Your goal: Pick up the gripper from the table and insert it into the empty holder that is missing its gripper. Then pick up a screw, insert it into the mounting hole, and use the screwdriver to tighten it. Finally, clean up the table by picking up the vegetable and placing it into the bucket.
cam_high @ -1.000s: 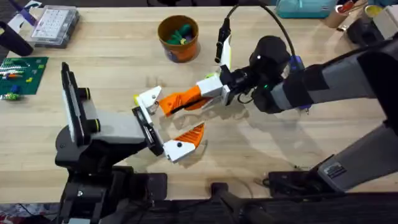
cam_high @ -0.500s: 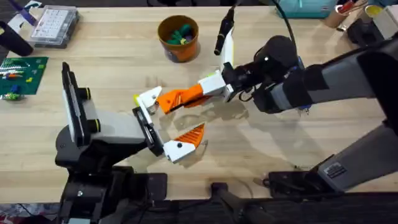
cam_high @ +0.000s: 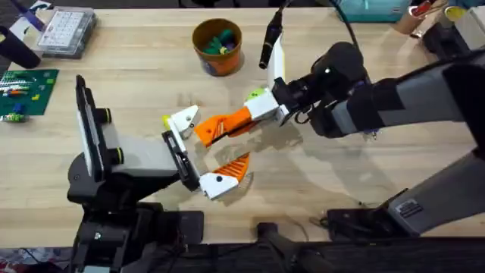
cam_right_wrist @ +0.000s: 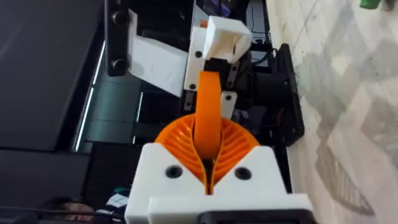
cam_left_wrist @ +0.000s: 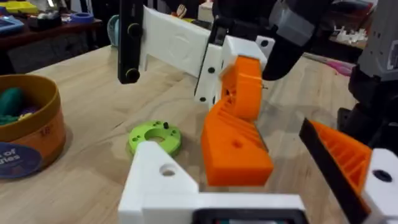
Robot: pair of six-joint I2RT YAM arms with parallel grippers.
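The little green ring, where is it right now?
In the overhead view the green ring lies on the table near the middle, beside the right gripper, below and right of the orange bucket.

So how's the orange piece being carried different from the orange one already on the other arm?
The loose gripper is clamped in the right gripper and held in the air; the mounted finger sits fixed on the left arm's end. The loose gripper points towards the empty holder; the mounted finger points away from its arm. Both are orange ribbed wedges.
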